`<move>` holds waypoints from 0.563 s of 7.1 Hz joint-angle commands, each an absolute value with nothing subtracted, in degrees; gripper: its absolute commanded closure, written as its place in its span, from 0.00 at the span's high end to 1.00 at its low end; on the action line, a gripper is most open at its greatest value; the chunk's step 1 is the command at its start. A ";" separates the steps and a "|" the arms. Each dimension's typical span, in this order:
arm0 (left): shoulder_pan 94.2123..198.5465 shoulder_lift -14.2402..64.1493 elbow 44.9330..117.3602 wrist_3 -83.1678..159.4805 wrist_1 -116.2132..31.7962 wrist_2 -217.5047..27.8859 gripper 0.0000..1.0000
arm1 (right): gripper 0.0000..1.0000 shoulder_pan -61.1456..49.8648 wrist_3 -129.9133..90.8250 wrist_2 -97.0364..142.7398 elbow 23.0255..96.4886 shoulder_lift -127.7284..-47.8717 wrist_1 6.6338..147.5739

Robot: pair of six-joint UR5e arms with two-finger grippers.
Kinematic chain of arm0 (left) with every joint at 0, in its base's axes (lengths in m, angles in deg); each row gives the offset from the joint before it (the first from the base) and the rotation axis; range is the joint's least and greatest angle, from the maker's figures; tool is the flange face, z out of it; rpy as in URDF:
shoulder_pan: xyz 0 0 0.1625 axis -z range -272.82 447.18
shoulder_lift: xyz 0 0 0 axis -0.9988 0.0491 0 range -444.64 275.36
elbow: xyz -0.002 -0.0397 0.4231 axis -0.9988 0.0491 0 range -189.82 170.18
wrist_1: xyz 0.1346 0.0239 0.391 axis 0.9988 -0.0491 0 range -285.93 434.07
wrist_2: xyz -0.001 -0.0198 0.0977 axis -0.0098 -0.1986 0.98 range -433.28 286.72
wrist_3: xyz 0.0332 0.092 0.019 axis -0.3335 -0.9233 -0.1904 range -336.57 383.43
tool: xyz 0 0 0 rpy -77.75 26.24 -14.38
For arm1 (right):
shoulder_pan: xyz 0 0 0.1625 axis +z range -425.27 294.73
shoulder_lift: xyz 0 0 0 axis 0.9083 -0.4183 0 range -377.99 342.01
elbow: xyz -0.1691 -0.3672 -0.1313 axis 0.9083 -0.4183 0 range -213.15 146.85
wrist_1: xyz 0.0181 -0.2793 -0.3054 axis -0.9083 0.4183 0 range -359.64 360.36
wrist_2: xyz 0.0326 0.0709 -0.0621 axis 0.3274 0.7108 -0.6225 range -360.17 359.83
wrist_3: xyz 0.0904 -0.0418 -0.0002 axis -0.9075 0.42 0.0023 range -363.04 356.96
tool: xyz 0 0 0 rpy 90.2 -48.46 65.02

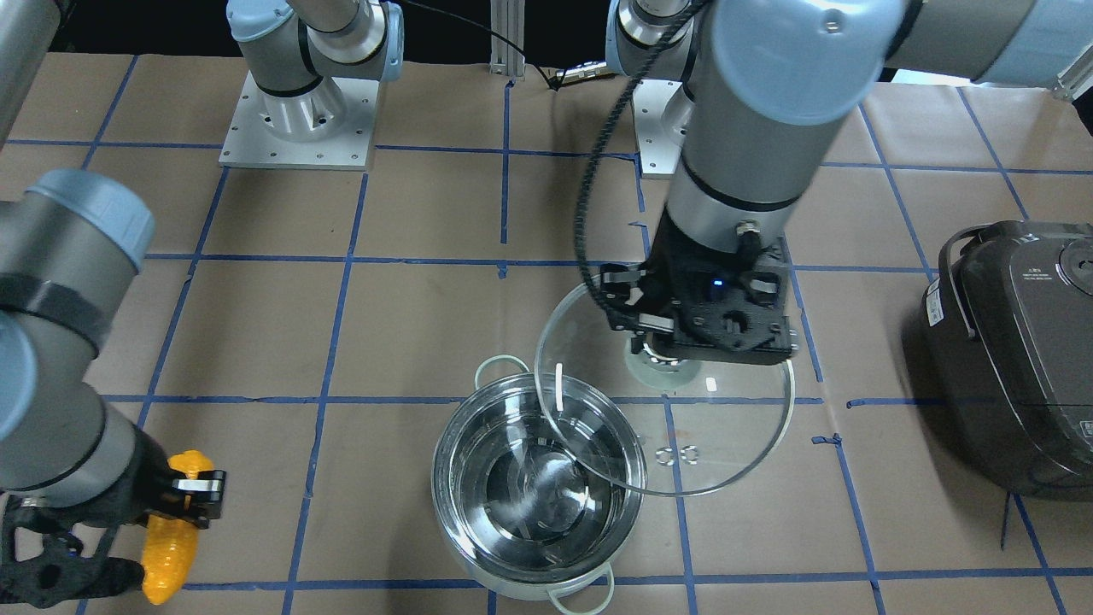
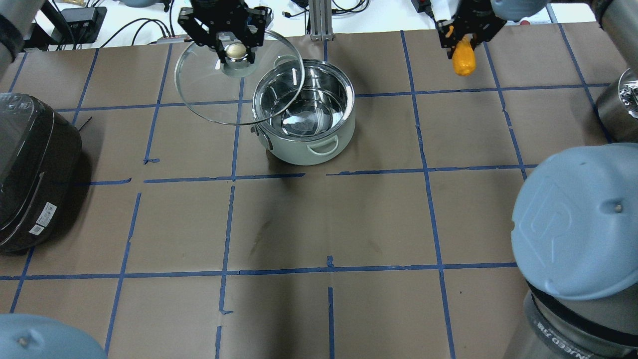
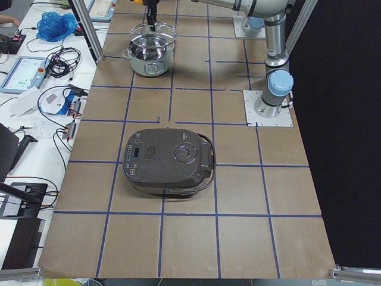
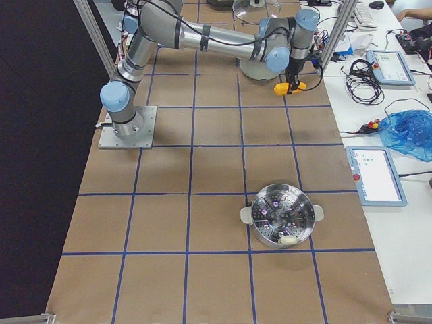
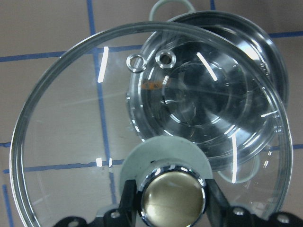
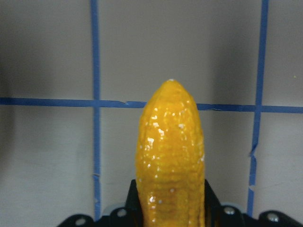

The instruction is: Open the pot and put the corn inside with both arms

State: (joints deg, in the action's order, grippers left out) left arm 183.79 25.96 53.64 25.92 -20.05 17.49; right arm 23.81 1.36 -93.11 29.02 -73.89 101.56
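My left claw (image 2: 236, 50) is closed on the round knob (image 5: 171, 201) of the glass lid (image 2: 207, 97), one finger on each side of it. The lid hangs in the air, off the pot (image 2: 299, 149). From above, its edge seems to cover a part of the open mouth on my left side. My right claw (image 2: 462, 40) grips the corn (image 6: 170, 151) around its middle, so it lies about level over the table. The corn is well apart from the pot, out on my right. I think the knob is the weak point: it is smooth and round, and the wide lid could swing or slip if I move this arm fast. If the lid is not carried more aside, the corn may hit its edge when it comes over the pot. The corn is also glossy and tapered, so it could slide out of the fingers on the way. Both wrists point straight down; the right arm is stretched far across the table, with its forearm almost level.
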 commanded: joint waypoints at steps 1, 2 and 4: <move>175.73 23.29 54.25 17.05 -22.34 17.43 0.02 | 0.05 35.75 -19.62 -92.72 25.13 -72.93 100.99; 173.08 23.29 55.47 13.96 -22.00 16.99 0.02 | 0.06 40.85 -28.62 -92.37 24.43 -71.01 103.52; 169.90 26.26 59.76 10.07 -15.28 15.86 0.02 | 0.06 45.28 -31.97 -89.65 22.84 -66.44 108.72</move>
